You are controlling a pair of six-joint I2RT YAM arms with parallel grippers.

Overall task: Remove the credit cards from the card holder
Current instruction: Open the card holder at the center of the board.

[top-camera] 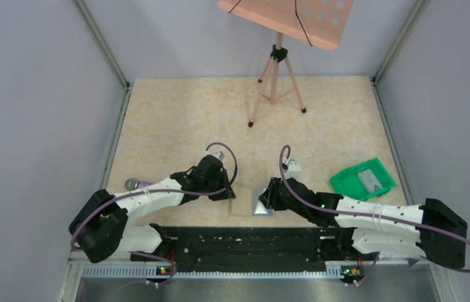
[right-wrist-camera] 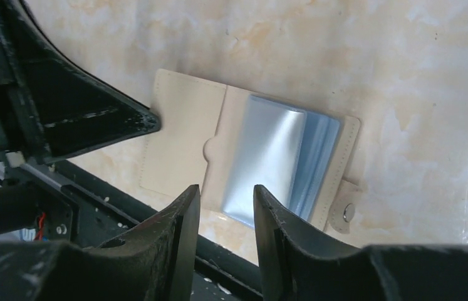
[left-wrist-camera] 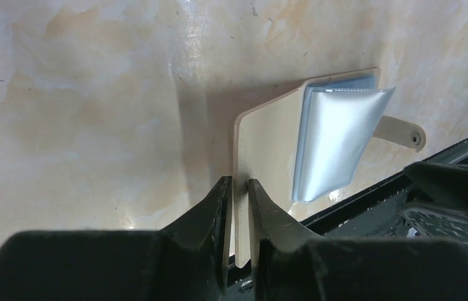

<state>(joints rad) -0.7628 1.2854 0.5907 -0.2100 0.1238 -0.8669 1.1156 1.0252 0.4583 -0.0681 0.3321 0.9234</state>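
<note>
The card holder lies open on the table near its front edge, beige with light-blue sleeves on its right panel. One of those sleeves stands lifted and shines silver. From above, the card holder lies between both grippers. My left gripper is partly open around the edge of the beige left panel, with the sleeves beyond it. My right gripper is open just in front of the sleeves' near edge, with nothing between its fingers.
A green tray at the right holds a pale grey card. A purple microphone lies by the left arm. A music stand's tripod is at the back. The black rail runs just in front of the card holder.
</note>
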